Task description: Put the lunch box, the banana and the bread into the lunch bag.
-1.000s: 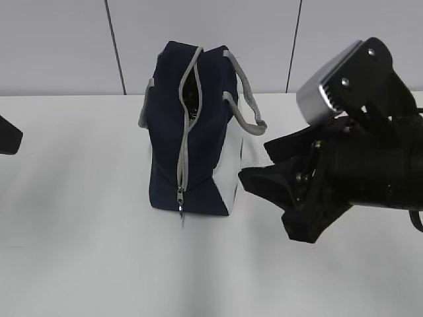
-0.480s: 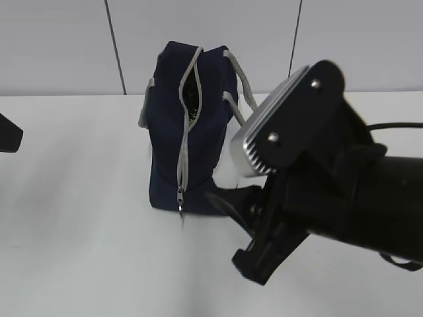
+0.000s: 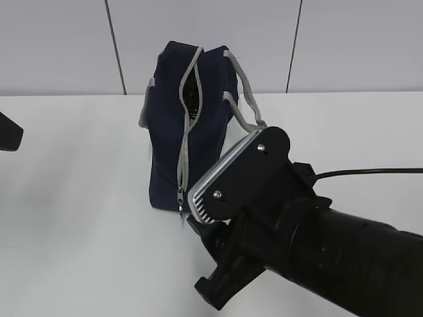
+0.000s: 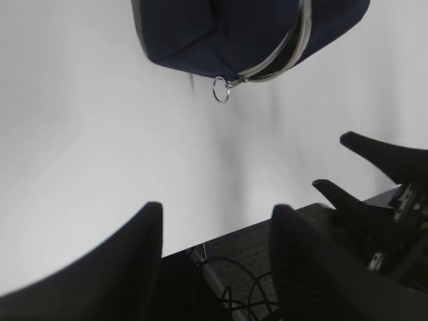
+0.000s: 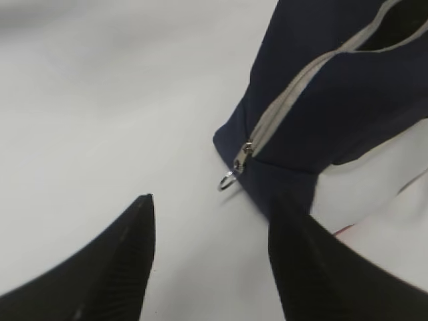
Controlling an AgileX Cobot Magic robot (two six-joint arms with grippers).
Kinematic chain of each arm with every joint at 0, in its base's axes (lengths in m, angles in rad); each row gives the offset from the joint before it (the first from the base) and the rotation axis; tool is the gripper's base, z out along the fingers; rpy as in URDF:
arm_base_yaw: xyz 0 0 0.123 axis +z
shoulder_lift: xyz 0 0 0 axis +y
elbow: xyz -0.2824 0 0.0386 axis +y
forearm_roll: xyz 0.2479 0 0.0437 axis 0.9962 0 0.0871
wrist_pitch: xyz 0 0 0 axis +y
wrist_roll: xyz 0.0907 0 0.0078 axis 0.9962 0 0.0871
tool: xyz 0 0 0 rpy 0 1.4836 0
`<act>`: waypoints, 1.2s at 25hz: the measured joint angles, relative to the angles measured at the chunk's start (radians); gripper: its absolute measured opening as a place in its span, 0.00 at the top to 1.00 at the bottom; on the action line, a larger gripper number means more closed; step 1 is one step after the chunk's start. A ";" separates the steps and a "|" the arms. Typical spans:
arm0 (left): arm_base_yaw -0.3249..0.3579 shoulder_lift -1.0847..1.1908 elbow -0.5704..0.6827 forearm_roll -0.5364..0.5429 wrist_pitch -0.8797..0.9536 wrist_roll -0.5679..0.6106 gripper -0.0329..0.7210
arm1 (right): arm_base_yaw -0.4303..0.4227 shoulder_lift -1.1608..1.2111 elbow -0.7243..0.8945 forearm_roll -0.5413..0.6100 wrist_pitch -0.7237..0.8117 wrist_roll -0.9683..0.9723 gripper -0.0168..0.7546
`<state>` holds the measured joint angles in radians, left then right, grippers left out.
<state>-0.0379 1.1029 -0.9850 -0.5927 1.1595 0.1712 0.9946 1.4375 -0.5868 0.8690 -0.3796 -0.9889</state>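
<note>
While the right arm's black two-fingered claw (image 5: 210, 257) hangs low over the white table (image 5: 100, 107) with its fingers spread and nothing between them, the small metal ring pull (image 5: 227, 179) of the grey zipper (image 5: 294, 97) lies just ahead of its tips. Beyond that pull stands the navy-blue fabric lunch bag (image 3: 188, 125), upright with grey webbing handles (image 3: 246, 99), its zipper partly undone. Off to the side, the left arm's black claw (image 4: 214, 257) is likewise spread and empty, the bag well ahead of it.

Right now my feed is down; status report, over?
Both grippers open, empty: right nearing zipper pull, left back. Bag upright, zipper mostly open. Path clear.
</note>
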 joint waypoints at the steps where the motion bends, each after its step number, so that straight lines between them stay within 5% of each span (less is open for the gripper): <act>1: 0.000 0.000 0.000 0.000 -0.002 0.000 0.46 | 0.000 0.008 0.010 -0.073 -0.006 0.076 0.45; 5: 0.000 0.000 0.000 0.000 -0.003 0.000 0.46 | 0.000 0.058 0.050 -0.300 -0.064 0.384 0.45; 8: 0.000 0.000 0.000 0.001 -0.003 0.000 0.46 | 0.000 0.097 0.080 -0.356 -0.121 0.509 0.45; 22: 0.000 0.000 0.000 0.001 -0.005 0.000 0.46 | -0.043 0.113 0.100 -0.437 -0.157 0.584 0.45; 30: 0.000 0.000 0.000 0.001 -0.005 0.000 0.46 | -0.198 0.127 0.100 -0.714 -0.169 0.774 0.45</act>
<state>-0.0379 1.1029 -0.9850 -0.5918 1.1547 0.1712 0.7968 1.5644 -0.4866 0.1552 -0.5482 -0.2144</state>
